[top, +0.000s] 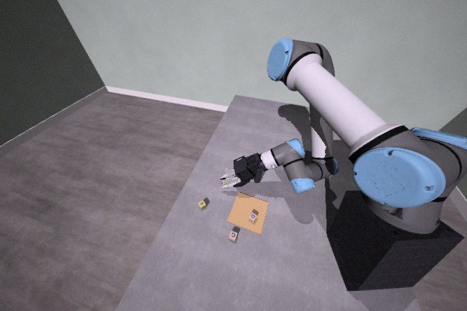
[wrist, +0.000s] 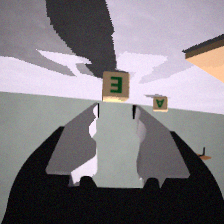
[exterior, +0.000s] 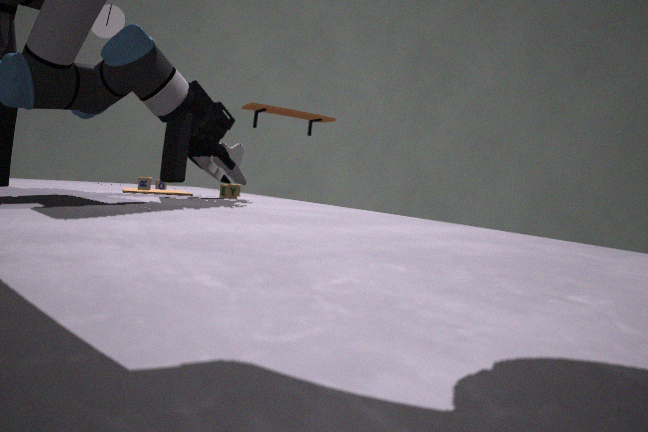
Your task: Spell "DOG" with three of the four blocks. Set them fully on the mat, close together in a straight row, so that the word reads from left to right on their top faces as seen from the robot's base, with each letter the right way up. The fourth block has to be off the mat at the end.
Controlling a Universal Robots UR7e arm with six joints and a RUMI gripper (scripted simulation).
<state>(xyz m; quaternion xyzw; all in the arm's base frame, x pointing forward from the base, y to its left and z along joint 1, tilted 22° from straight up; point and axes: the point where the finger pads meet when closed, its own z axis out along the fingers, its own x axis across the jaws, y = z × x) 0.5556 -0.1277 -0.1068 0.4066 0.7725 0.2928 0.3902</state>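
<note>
My gripper (top: 225, 181) hovers low over the table just beyond the far left corner of the orange mat (top: 248, 213). Its fingers stand a little apart. A wooden block with a green E (wrist: 115, 85) rests on the table just past the fingertips, and it is not clamped. It also shows under the tips in the exterior view (exterior: 230, 190). One block with a blue letter (top: 254, 216) sits on the mat. A block showing a blue G (top: 234, 234) lies just off the mat's near edge. Another block with a green letter (top: 202, 203) lies left of the mat.
The arm's base and black pedestal (top: 388, 237) stand at the right of the table. The table's left edge runs close to the green-lettered block. A small wall shelf (exterior: 288, 112) hangs far behind the gripper.
</note>
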